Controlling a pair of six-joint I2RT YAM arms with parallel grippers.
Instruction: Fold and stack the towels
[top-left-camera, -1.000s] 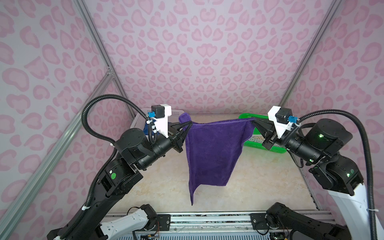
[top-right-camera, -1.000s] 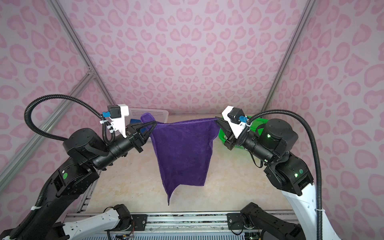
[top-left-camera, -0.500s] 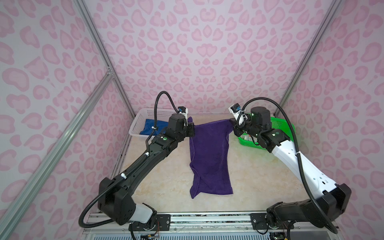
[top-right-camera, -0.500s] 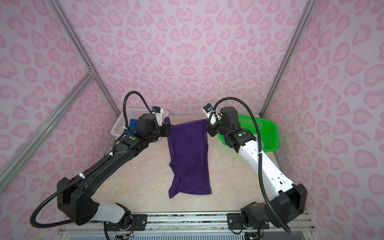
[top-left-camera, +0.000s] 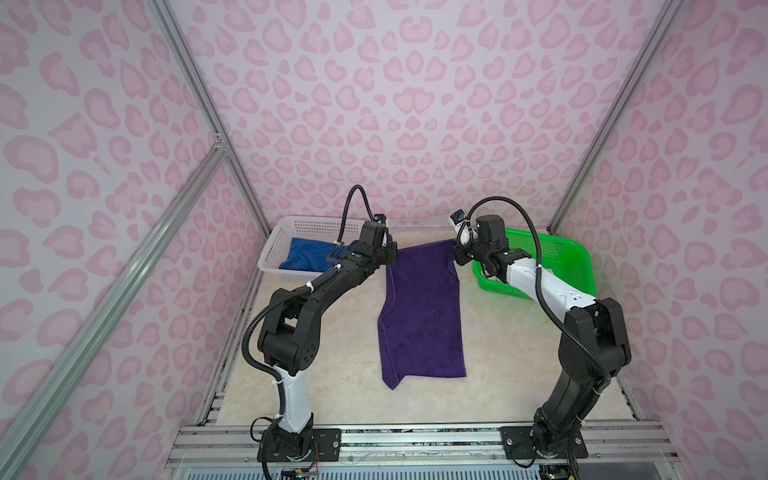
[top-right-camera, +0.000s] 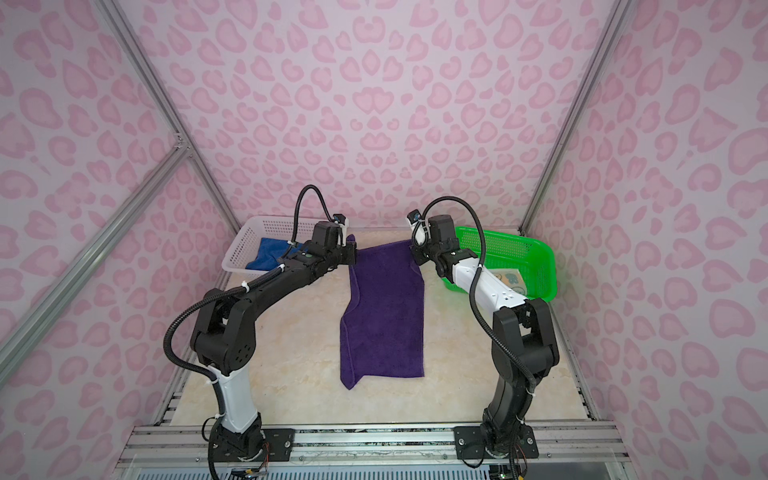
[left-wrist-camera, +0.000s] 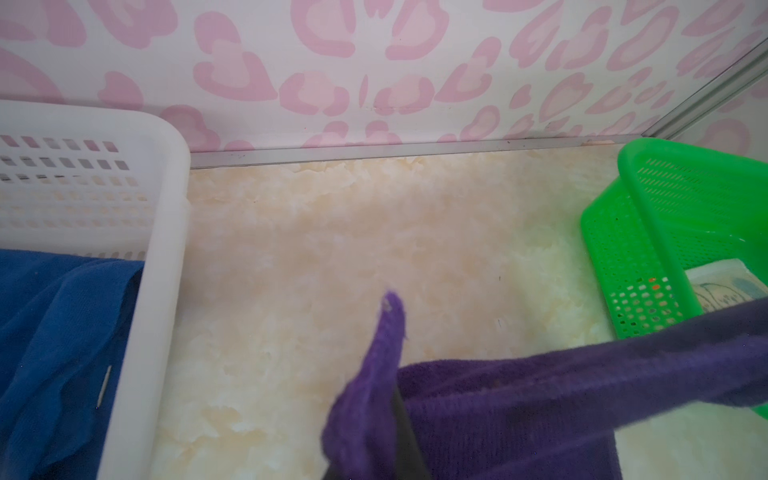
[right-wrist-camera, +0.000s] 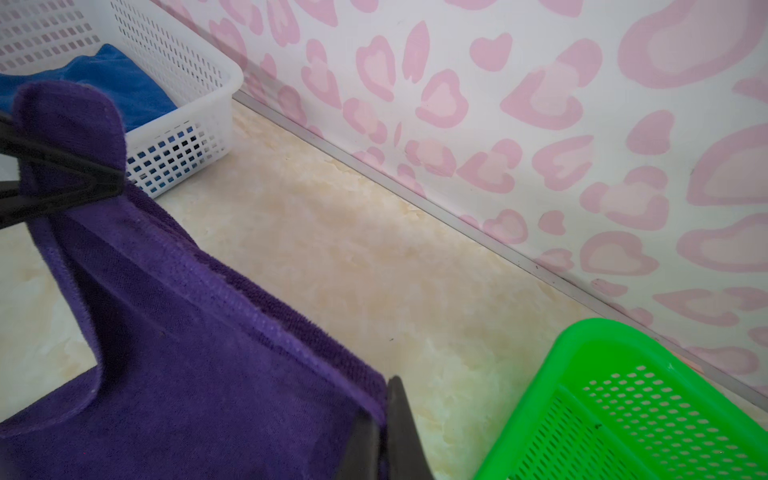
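"Where is the purple towel (top-left-camera: 422, 316) sitting?"

"It is stretching down the middle of the table (top-left-camera: 519, 353), with its long axis running from far to near. The far short edge is hanging between the two arms. The near end is lying flat on the table, and its near left corner is poking out toward the near edge."

"What are the pincers doing?"

"The left gripper (top-left-camera: 392, 254) is pinching the far left corner, its jaws clamped together on the cloth, and a flap of purple is sticking up past the fingers. The right gripper (top-left-camera: 456, 254) is clamping the far right corner the same way."

"And the other towels?"

"The blue towel (top-left-camera: 305, 257) is lying crumpled in the white basket (top-left-camera: 320, 226) at the far left. A patterned towel (top-right-camera: 510, 279) is resting in the green basket (top-right-camera: 498, 247) at the far right, and the right arm is hiding most of it."
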